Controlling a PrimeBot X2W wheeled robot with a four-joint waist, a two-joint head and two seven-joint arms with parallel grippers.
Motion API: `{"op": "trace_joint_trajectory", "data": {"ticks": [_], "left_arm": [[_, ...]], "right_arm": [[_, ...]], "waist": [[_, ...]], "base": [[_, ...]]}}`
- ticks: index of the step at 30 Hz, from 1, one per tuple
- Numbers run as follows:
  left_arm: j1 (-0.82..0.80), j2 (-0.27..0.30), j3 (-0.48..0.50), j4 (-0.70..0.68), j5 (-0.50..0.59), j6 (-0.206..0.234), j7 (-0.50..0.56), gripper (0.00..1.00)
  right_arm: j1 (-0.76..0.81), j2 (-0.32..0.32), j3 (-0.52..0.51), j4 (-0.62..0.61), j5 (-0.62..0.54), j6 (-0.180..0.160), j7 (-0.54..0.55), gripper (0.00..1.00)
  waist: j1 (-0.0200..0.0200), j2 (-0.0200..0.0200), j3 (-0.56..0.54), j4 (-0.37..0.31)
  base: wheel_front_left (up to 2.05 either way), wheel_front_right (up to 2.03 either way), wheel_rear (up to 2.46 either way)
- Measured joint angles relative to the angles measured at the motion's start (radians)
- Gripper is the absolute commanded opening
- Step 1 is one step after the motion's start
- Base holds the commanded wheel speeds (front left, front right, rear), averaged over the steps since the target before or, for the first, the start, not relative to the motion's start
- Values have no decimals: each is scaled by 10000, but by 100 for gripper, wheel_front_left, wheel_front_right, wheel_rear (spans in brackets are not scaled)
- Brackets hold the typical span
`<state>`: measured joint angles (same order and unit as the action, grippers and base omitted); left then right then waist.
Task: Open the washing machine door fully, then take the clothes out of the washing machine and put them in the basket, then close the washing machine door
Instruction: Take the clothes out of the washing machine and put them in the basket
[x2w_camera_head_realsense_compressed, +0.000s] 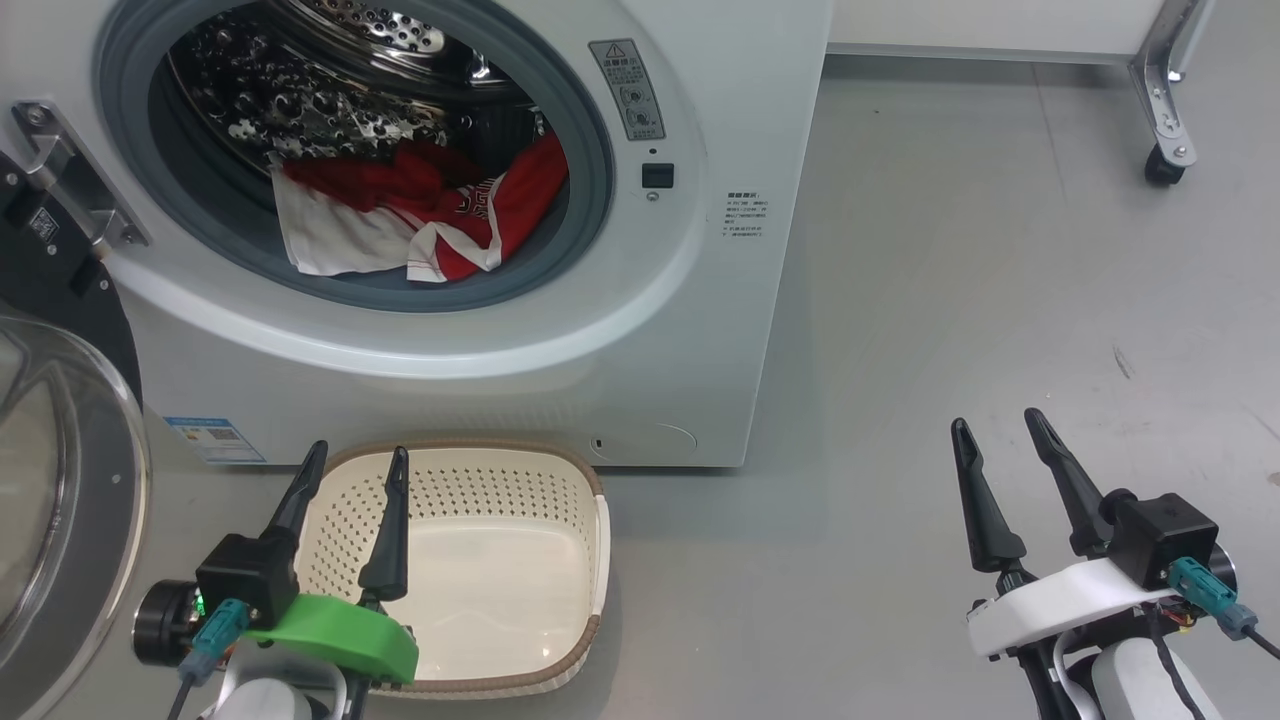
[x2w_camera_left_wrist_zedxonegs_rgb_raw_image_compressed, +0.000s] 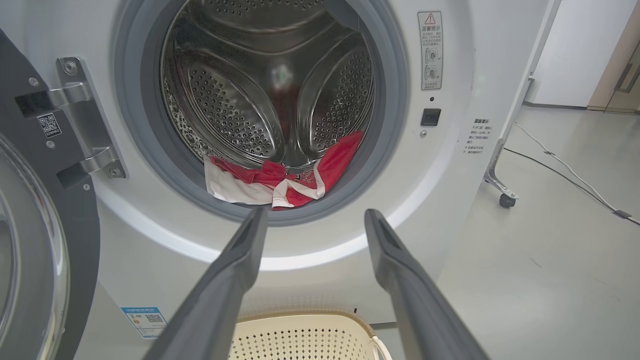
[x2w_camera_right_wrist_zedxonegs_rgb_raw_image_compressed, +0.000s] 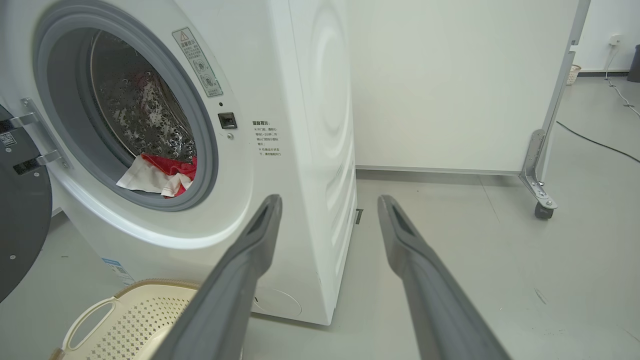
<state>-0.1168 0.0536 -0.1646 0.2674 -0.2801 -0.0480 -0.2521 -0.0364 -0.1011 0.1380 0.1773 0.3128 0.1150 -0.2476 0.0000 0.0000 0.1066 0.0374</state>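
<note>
**lint_trap:** Where's everything sitting relative to the washer (x2w_camera_head_realsense_compressed: 700, 330)? Is the door (x2w_camera_head_realsense_compressed: 60, 470) open?

**spin_cycle:** Yep, it's swung wide on its hinge off the washer's left side, with the glass bowl facing out. You can see straight into the drum (x2w_camera_left_wrist_zedxonegs_rgb_raw_image_compressed: 270, 90).

**lint_trap:** And the clothes (x2w_camera_head_realsense_compressed: 420, 210)?

**spin_cycle:** All inside the washer. It's a red and white heap at the bottom front of the drum. One white panel flops over the lower lip of the grey ring (x2w_camera_head_realsense_compressed: 592, 200). Nothing's touching them.

**lint_trap:** Basket (x2w_camera_head_realsense_compressed: 500, 590)?

**spin_cycle:** On the floor (x2w_camera_head_realsense_compressed: 950, 300) right against the washer's front, just below the opening and beside the little blue label (x2w_camera_head_realsense_compressed: 215, 440). It's got nothing in it.

**lint_trap:** What are the hands doing?

**spin_cycle:** The left gripper (x2w_camera_head_realsense_compressed: 358, 452) hangs in front of the washer, over the near left part of the basket. Its fingers are spread apart and hold nothing. From its wrist view they point up at the opening, just under the clothes. The right gripper (x2w_camera_head_realsense_compressed: 995, 418) is well off the washer's right side, over bare floor. Its fingers are spread apart too, with nothing between them.
</note>
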Motion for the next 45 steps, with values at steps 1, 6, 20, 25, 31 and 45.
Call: {"op": "trace_joint_trajectory", "data": {"ticks": [1,6,20,25,31,45], "left_arm": [[0,0,0,4,0,0,0,100],[0,0,6,50,2,0,0,100],[1,42,65,169,276,293,2,100],[-11,107,102,117,303,341,2,100],[-239,407,211,-82,663,625,134,100],[-2689,1243,654,-384,1103,903,1062,100]], "right_arm": [[0,2,0,2,0,0,0,100],[-1,40,-15,21,0,2,0,100],[-8,46,-12,-36,-31,12,0,100],[-50,48,96,-115,-35,13,0,100],[-194,50,219,-234,-61,15,-2,100],[-1100,148,543,-481,-67,69,-2,100]], "waist": [[0,0,8,-1],[0,0,35,-14],[0,0,273,-85],[0,0,621,-157],[0,0,1237,-301],[0,0,3023,-1017]], "base": [[0,0,0],[0,0,0],[0,0,0],[0,0,0],[0,0,0],[0,0,0]]}}
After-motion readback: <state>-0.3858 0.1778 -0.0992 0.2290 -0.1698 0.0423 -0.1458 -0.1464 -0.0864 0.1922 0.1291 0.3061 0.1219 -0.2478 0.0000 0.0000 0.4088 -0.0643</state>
